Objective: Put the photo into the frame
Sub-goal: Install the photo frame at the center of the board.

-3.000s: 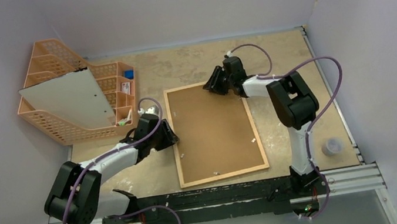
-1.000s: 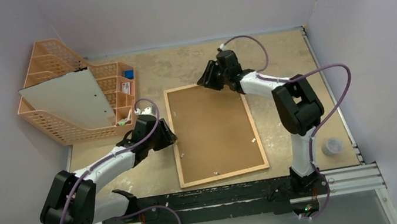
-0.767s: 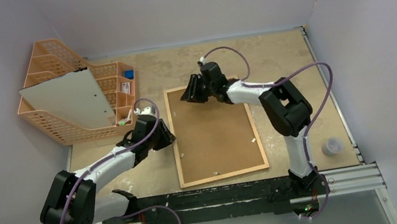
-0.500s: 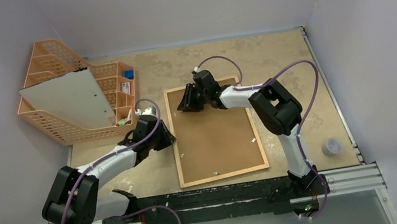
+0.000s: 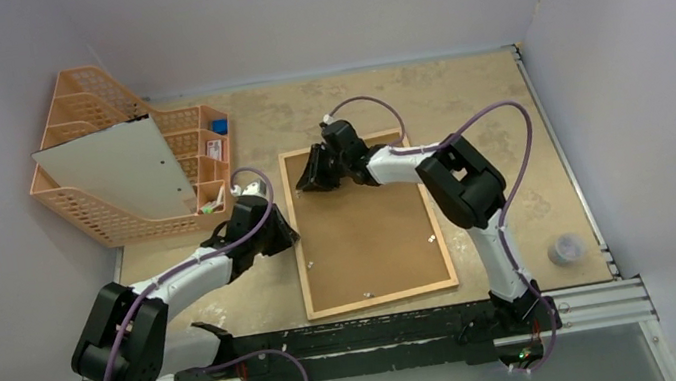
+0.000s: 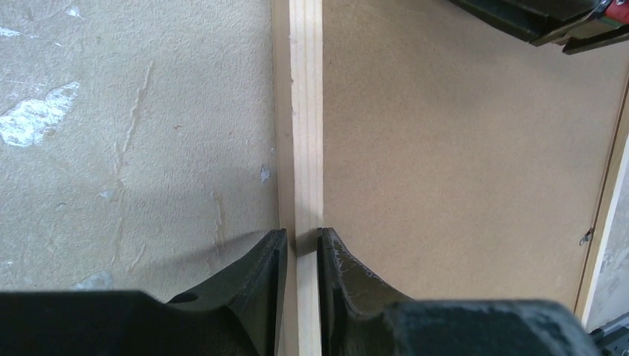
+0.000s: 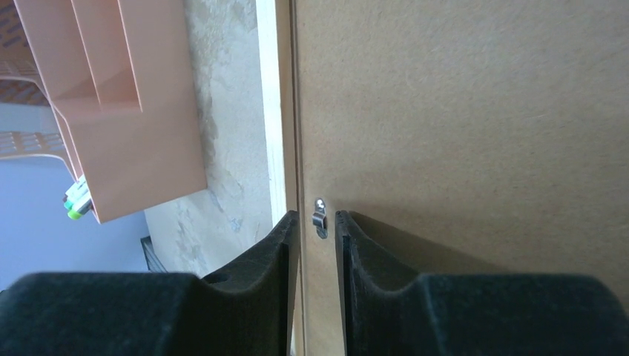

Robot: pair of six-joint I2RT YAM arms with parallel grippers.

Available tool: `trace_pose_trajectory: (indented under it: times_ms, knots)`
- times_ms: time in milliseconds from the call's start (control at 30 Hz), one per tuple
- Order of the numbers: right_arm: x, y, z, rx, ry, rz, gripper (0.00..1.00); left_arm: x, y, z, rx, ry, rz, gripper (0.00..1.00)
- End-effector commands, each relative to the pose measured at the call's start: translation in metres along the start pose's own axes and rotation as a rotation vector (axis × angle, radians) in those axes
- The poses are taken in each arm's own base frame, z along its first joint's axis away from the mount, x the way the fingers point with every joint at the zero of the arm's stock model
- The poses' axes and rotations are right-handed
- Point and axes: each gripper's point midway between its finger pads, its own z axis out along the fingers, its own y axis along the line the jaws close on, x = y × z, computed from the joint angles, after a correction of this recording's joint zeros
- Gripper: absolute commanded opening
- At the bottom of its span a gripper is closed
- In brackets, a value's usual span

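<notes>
The frame (image 5: 381,298) lies face down on the table, its brown hardboard back (image 5: 365,232) upward. The photo is hidden. My left gripper (image 5: 293,238) sits at the frame's left edge. In the left wrist view its jaws (image 6: 302,233) are closing around the light-wood rail (image 6: 305,111). My right gripper (image 5: 305,183) hovers over the back's far left corner. In the right wrist view its narrowly parted jaws (image 7: 317,216) straddle a small metal clip (image 7: 320,219) beside the rail (image 7: 268,89), with a slim gap on each side.
An orange mesh organizer (image 5: 106,220) stands at the back left, holding a pale grey sheet (image 5: 118,168); its wall (image 7: 126,96) is close to my right gripper. A small cup (image 5: 564,249) sits near the right wall.
My right gripper has swept left along the frame's far edge, from partway along it to the left corner. Both pairs of jaws have narrowed. The left arm has barely moved.
</notes>
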Motion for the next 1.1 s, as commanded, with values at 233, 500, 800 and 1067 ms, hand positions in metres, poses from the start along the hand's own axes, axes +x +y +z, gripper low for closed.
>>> trace_pose_trajectory:
  times_ms: [233,500,800,1067]
  knots:
    - [0.024,0.006,0.010,0.000,0.085,0.022,0.25,0.011,0.007,0.003,-0.012,0.038,0.018,0.22]
    - [0.030,0.003,0.015,-0.006,0.102,0.059,0.24,0.008,0.004,0.006,0.007,0.027,0.026,0.22]
    - [0.042,0.001,0.013,-0.027,0.113,0.163,0.21,0.011,0.001,0.010,0.025,0.041,0.026,0.21]
    - [0.051,0.008,0.018,-0.048,0.138,0.180,0.22,0.014,0.002,0.011,0.026,0.052,0.028,0.20]
